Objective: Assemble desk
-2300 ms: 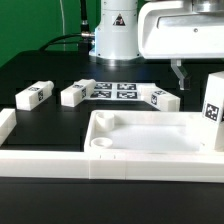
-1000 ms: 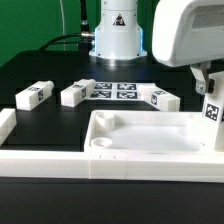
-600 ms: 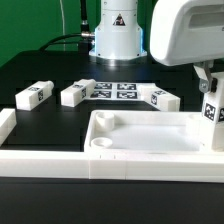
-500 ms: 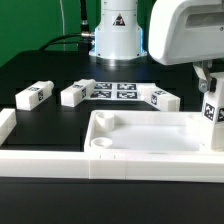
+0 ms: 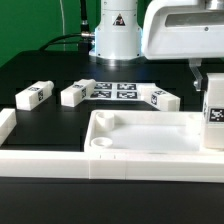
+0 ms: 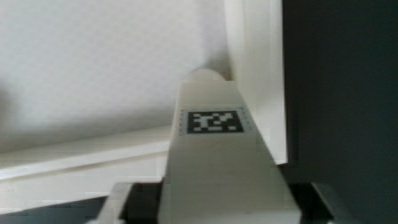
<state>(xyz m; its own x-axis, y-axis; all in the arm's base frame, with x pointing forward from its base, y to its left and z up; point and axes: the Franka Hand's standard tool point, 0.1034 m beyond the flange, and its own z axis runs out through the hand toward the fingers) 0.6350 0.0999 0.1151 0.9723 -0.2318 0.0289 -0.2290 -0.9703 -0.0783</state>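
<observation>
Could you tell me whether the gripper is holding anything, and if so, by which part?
Yes: the gripper holds an upright white desk leg, pinched at its upper end.

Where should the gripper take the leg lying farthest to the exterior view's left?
Grip the leg across its two long side faces, near mid-length, coming straight down. It lies flat on the table, long and narrow, with open table along both long sides.
</observation>
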